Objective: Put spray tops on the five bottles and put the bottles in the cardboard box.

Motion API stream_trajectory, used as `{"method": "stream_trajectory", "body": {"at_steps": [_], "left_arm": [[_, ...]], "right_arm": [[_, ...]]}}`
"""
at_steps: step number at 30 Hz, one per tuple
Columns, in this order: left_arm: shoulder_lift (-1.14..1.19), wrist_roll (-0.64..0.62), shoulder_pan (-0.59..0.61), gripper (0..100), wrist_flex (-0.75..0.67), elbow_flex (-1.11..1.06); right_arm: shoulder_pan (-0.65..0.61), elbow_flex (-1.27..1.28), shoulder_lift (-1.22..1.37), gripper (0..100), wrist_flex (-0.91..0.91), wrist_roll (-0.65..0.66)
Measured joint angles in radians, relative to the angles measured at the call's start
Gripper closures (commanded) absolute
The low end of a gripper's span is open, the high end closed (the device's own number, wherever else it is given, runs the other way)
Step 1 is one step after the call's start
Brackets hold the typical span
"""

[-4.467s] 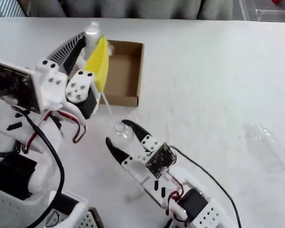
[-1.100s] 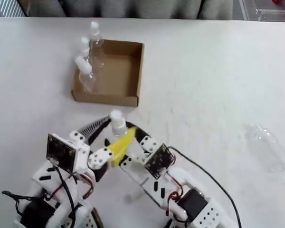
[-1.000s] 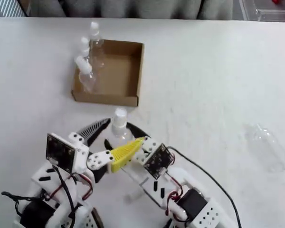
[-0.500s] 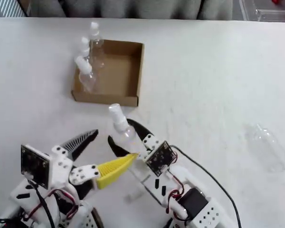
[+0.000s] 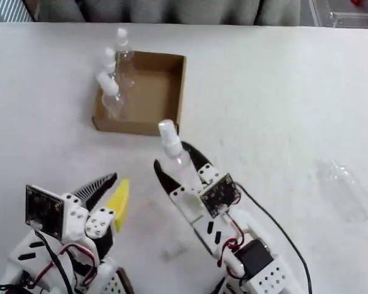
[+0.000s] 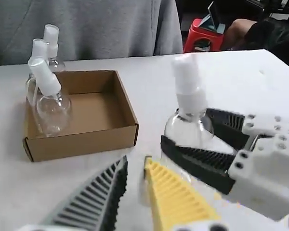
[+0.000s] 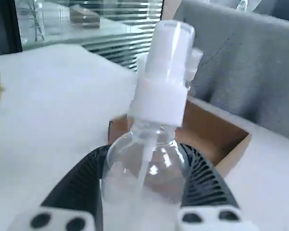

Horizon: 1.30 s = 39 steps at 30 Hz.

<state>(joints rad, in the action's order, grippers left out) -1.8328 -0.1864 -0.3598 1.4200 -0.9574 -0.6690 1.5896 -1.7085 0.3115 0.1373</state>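
Observation:
A clear bottle (image 5: 178, 164) with a white spray top (image 5: 167, 132) stands upright between the black fingers of my right gripper (image 5: 170, 154), which is shut on its body just in front of the cardboard box (image 5: 162, 92). The right wrist view has the same bottle (image 7: 144, 178) held between the fingers. Three capped bottles (image 5: 112, 98) stand along the box's left wall. My left gripper (image 5: 118, 181), black and yellow, is at the near left, fingers almost together and holding nothing. An uncapped clear bottle (image 5: 346, 191) lies far right.
In the left wrist view the box (image 6: 94, 134) stands ahead, with free floor to the right of the capped bottles (image 6: 49, 103). The right arm's body takes up the near middle of the table. Bare white table lies between the box and the lying bottle.
My left gripper let go of the spray top, drew back to the near left and closed its fingers. The right gripper carried the capped bottle to the right and toward the box.

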Motion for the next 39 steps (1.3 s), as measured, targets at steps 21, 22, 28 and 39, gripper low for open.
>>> {"method": "stream_trajectory", "body": {"at_steps": [21, 22, 28, 39], "left_arm": [[0.003, 0.0, 0.0, 98, -0.218, -0.273], [0.003, -0.002, -0.014, 98, -0.229, -0.287], [0.005, 0.0, -0.18, 98, -0.293, -0.365], [0.009, 0.0, -0.178, 98, -0.629, -0.621]], "right_arm": [[0.029, -0.311, 0.48, 98.2, -0.348, 0.0], [0.029, -0.33, 0.512, 98.2, -0.359, 0.0], [0.029, -0.437, 0.675, 98.2, -0.396, 0.0], [0.028, -0.499, 0.718, 98.2, -0.31, -0.124]]}}
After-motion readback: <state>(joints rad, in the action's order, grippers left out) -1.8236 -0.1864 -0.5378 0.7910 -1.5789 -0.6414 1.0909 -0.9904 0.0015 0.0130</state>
